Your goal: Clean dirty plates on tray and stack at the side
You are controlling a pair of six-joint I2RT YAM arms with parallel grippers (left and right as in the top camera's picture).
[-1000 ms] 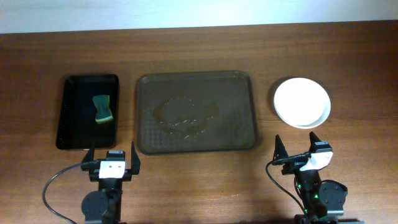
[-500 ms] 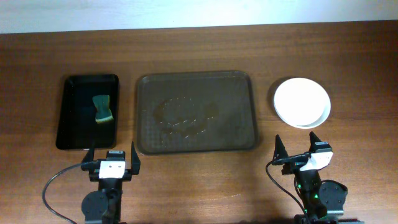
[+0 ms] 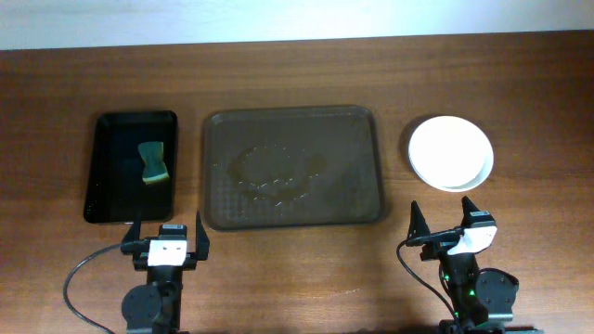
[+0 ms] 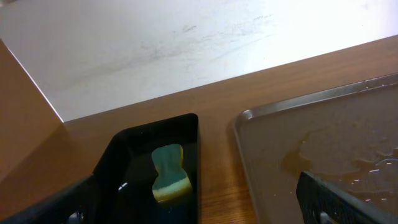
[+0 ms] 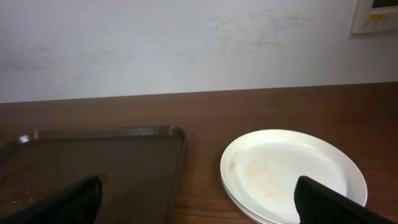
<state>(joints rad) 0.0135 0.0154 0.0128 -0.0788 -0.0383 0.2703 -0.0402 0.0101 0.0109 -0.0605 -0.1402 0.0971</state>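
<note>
The white plates [image 3: 451,152] sit stacked on the table to the right of the dark brown tray [image 3: 293,116]. The top plate [image 5: 292,171] shows faint brownish-orange smears in the right wrist view. The tray holds no plates; a wet patch glistens at its middle. The tray also shows in the left wrist view [image 4: 273,115] and the right wrist view [image 5: 93,134]. My left gripper [image 3: 168,234] is open and empty near the front table edge, below the black tray. My right gripper [image 3: 445,225] is open and empty, just in front of the plate stack.
A smaller glossy black tray [image 3: 104,167] stands left of the brown tray and holds a green-and-yellow sponge [image 3: 153,162], also seen in the left wrist view [image 4: 169,173]. A white wall runs behind the table's far edge.
</note>
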